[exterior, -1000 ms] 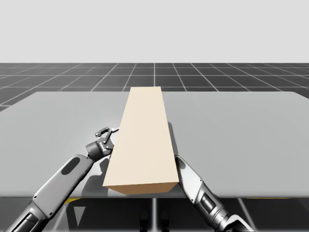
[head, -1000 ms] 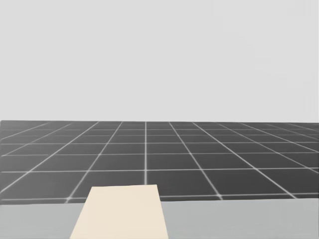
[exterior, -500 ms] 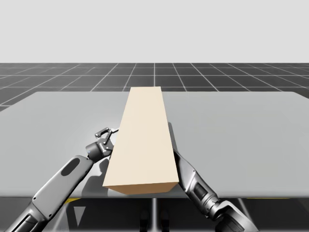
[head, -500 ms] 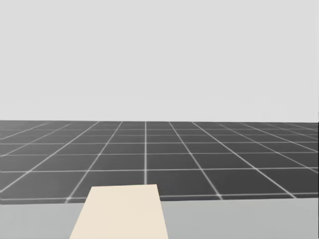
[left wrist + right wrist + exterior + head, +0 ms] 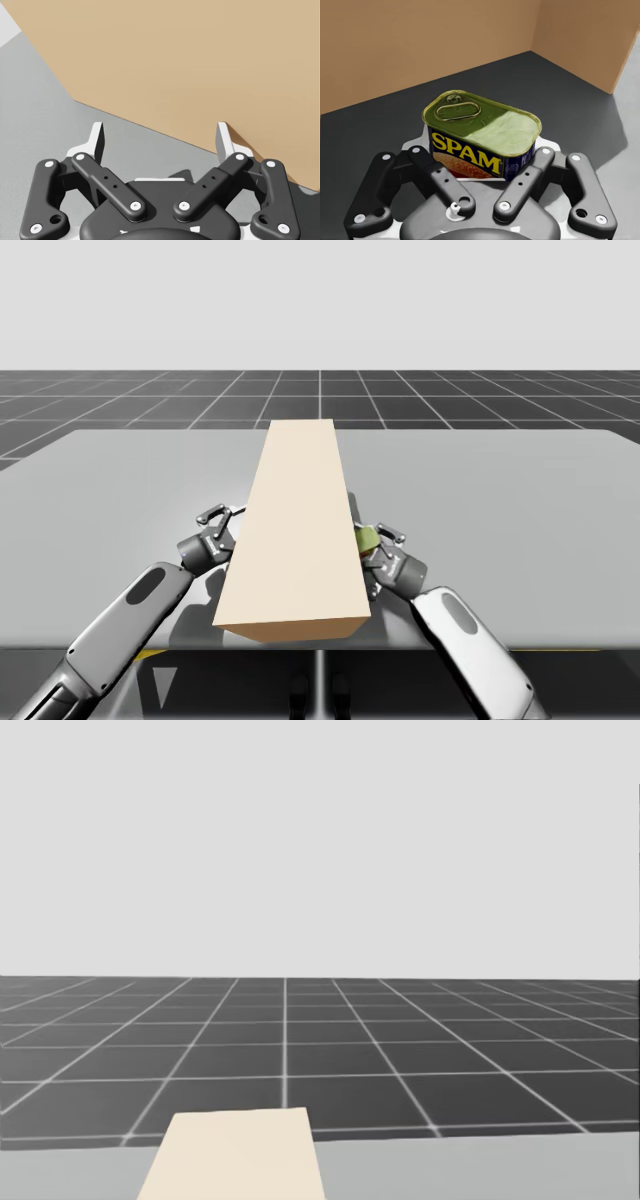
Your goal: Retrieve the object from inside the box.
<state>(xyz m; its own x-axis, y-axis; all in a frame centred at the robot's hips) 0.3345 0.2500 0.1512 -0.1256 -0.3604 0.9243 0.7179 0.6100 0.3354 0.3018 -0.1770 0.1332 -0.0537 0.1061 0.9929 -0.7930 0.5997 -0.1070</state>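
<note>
A long tan box (image 5: 300, 530) lies down the middle of the grey table (image 5: 520, 500); its far end shows in the head view (image 5: 235, 1155). My right gripper (image 5: 380, 548) is at the box's right side, shut on a small rectangular can (image 5: 366, 538). Seen from the right wrist, the can (image 5: 482, 135) is blue-sided with a green-gold pull-tab lid and sits upright between that gripper's (image 5: 479, 150) fingers, with the box's tan inner walls (image 5: 395, 50) and dark floor beyond it. My left gripper (image 5: 214, 523) (image 5: 161, 142) stands open and empty against the box's left outer wall (image 5: 175, 60).
The table's front edge (image 5: 500, 648) runs just behind both forearms. Bare grey tabletop stretches to the left (image 5: 110, 490) and right of the box. Beyond the table lies a dark gridded floor (image 5: 400, 1060).
My right arm has drawn back from the box's right side, and its gripper now shows there with the can in it. My left arm has stayed put. My head has turned slightly upward.
</note>
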